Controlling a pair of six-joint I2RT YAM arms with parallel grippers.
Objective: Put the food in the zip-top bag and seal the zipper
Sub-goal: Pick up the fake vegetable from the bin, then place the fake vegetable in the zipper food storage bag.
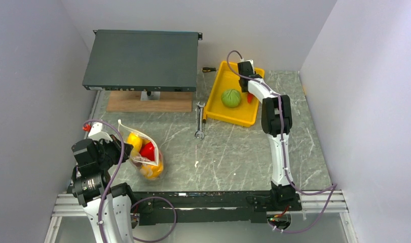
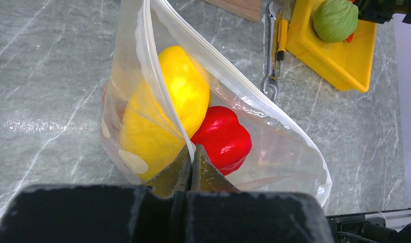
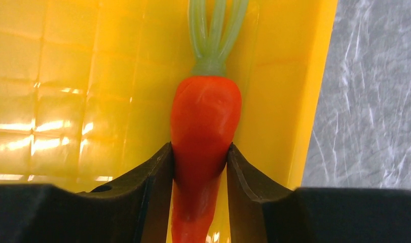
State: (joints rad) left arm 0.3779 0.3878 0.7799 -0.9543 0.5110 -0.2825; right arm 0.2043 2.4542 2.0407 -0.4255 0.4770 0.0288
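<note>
The clear dotted zip-top bag (image 1: 142, 152) lies open at the near left and holds a yellow fruit (image 2: 167, 109), a red pepper (image 2: 223, 136) and an orange piece (image 1: 155, 172). My left gripper (image 2: 191, 154) is shut on the bag's whitish zipper edge (image 2: 157, 81) and holds the mouth open. My right gripper (image 3: 199, 157) is shut on the orange carrot (image 3: 206, 126) with green stalks, over the yellow tray (image 3: 66, 76). In the top view that gripper (image 1: 249, 93) is at the tray's right side, next to the green cabbage (image 1: 231, 97).
A dark flat metal case (image 1: 142, 59) on a wooden block (image 1: 148, 103) stands at the back left. A wrench (image 1: 199, 121) and a screwdriver (image 1: 208, 70) lie beside the yellow tray (image 1: 216, 96). White walls close in both sides.
</note>
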